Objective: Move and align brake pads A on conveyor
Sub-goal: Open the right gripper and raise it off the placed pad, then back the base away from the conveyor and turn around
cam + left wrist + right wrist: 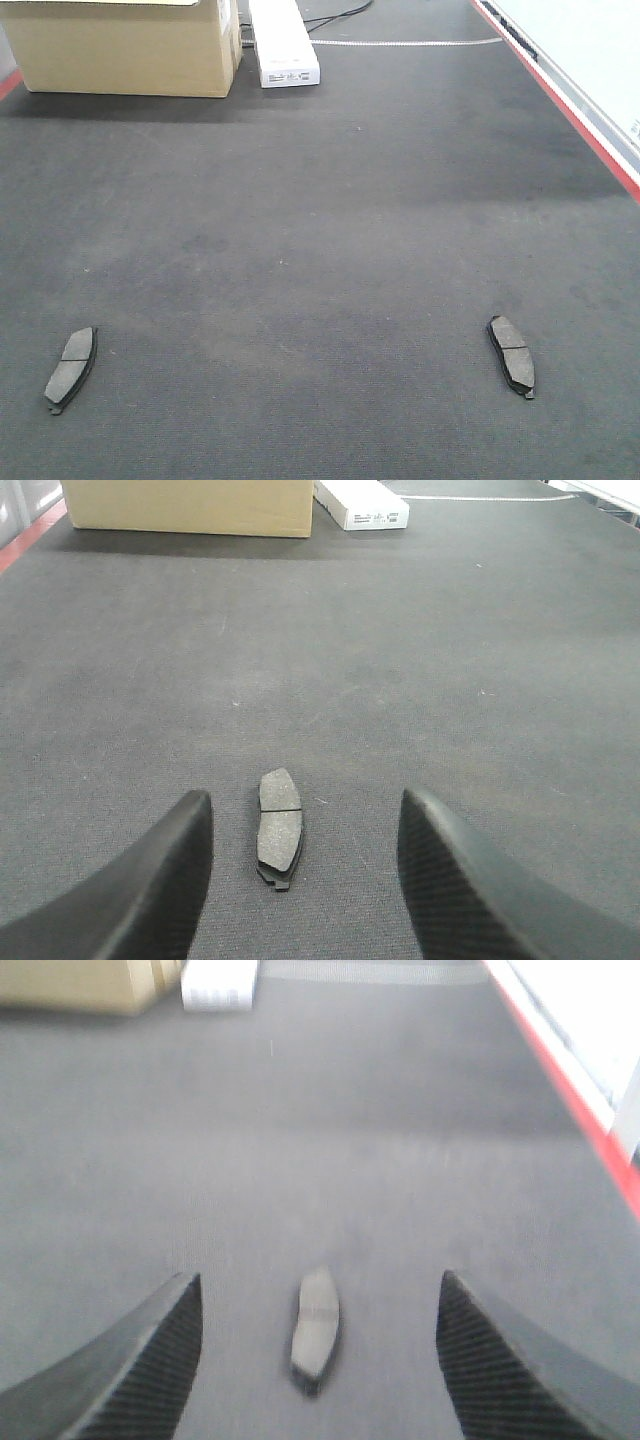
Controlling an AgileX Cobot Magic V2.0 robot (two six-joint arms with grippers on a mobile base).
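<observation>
Two brake pads are in view, flat on the conveyor (pixel 320 200) and well apart. The left pad (pixel 70 368) and the right pad (pixel 511 355) each lie slightly askew to the belt's run. My left pincer (pixel 305 800) is spread wide and holds nothing, and its pad sits in the gap, nearer my left finger. My right pincer (pixel 317 1280) also gapes empty over its pad, though that view is blurred. To grip well, I judge I should centre each pad in the gap, turn each wrist so the fingers meet the long edges, and come down low, since these thin pads hug the rough belt. The cardboard box (pixel 120 45) and white box (pixel 283 45) sit far off.
</observation>
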